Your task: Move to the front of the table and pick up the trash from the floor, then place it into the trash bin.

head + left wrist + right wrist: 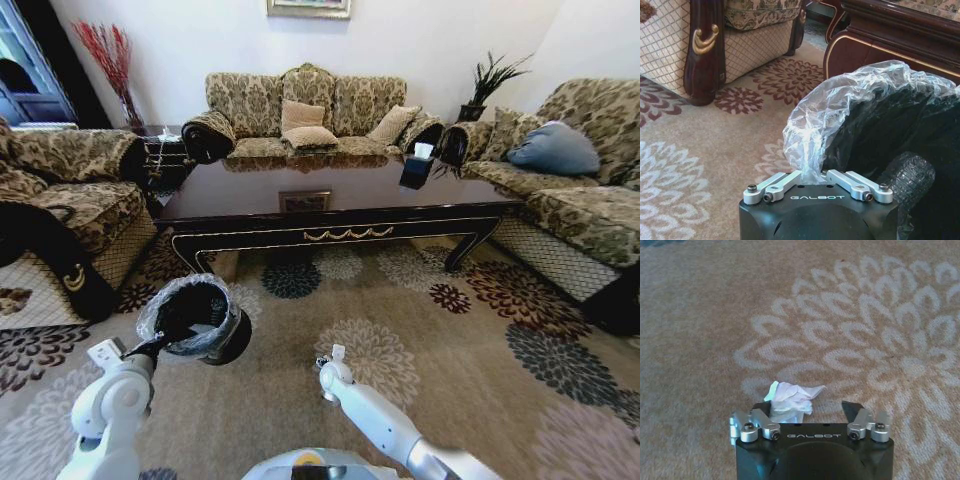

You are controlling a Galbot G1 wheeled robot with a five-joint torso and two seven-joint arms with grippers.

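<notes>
1. White GALBOT lettering marks both wrist housings.
2. Left gripper (812,177) is clamped on the liner of the trash bin (205,320).
3. Right gripper (810,410), fingers apart, has crumpled trash (789,399) beside one finger.
4. Beige floral carpet (420,330) below; the table (340,215) beyond, sofas around.

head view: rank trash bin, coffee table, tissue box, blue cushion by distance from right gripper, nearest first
From the right gripper:
1. trash bin, on its left, held tilted by the left gripper
2. coffee table, straight ahead
3. tissue box, on the table's far right
4. blue cushion, right sofa
</notes>
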